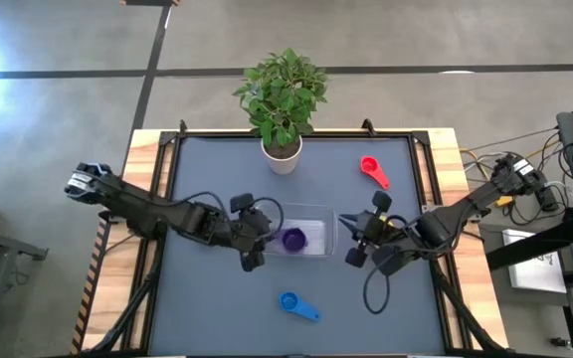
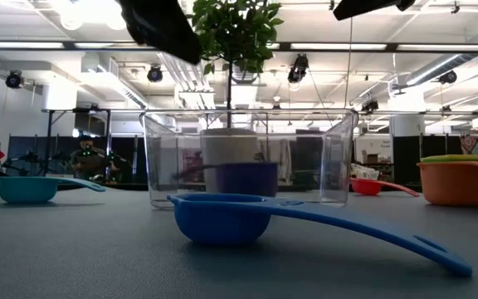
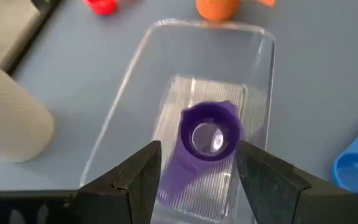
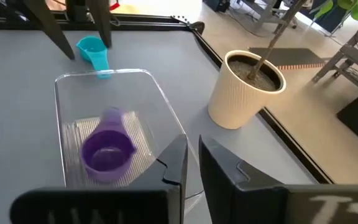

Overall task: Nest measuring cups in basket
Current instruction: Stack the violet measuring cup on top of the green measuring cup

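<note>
The clear basket [image 1: 318,213] stands at the table's middle, and a purple measuring cup [image 3: 209,134] rests on its floor, mouth up. My left gripper [image 3: 197,163] hovers open over the basket's left end, its fingers apart on either side of the cup and touching nothing. Over the basket's right end my right gripper [image 4: 193,155] is shut with nothing between its fingers. Loose on the table lie a blue cup [image 1: 299,305], a red cup [image 1: 373,171], a teal cup [image 4: 93,51] and an orange cup [image 3: 216,7].
A white plant pot [image 1: 282,154] with a leafy plant stands at the table's far edge behind the basket. A raised dark rim [image 1: 167,189] runs along the table's sides. The blue cup lies toward the near edge, with bare grey table around it.
</note>
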Controlling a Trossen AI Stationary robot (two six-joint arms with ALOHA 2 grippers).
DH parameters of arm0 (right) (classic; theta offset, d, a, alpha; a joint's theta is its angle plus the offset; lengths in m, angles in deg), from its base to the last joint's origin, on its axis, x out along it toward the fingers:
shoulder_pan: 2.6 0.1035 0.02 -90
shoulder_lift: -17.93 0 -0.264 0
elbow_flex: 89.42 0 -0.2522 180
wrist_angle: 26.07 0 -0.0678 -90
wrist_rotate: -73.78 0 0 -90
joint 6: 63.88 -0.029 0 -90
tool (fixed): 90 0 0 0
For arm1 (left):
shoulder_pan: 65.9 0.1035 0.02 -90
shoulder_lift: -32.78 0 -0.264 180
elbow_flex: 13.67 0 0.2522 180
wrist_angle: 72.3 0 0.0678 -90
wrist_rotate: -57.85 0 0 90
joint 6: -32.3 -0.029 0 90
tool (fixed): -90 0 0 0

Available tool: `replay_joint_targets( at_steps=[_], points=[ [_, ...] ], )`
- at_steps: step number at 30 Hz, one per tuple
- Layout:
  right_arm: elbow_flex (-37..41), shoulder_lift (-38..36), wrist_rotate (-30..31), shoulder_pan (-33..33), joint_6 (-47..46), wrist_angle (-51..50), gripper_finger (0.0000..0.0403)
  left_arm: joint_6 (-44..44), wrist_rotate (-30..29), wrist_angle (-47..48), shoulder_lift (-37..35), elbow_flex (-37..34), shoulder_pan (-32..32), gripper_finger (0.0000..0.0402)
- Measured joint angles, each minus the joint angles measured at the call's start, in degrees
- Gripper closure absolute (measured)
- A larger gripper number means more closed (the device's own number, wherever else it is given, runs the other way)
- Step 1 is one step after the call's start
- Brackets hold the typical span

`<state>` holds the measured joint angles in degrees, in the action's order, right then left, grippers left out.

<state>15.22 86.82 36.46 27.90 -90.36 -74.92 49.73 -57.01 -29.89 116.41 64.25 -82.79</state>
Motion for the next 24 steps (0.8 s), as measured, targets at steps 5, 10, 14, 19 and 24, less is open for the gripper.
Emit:
replay_joint_targets(
  at_steps=[5,10,14,19,24],
  points=[
    [0.00,0.13,-0.08,-0.02,-0.02,0.04,0.0353,-2.86,7.58,-2.54,0.55,-1.49,5.54,0.0227],
    [0.00,0.43,-0.18,-0.02,-0.12,0.26,0.0330,-7.61,17.55,-4.77,2.27,-1.75,11.59,0.0246],
    [0.00,0.55,-0.33,0.00,-0.01,0.49,0.0310,-10.71,20.73,-5.44,4.65,-1.59,14.35,0.0254],
    [-0.02,0.55,-0.31,-0.02,0.09,-0.05,0.0293,-17.18,23.14,-6.16,9.08,-1.13,14.53,0.0255],
    [-0.02,0.55,-0.17,-0.02,0.43,-0.09,0.0286,-21.08,24.50,-5.60,14.93,2.93,14.54,0.0255]
  ],
)
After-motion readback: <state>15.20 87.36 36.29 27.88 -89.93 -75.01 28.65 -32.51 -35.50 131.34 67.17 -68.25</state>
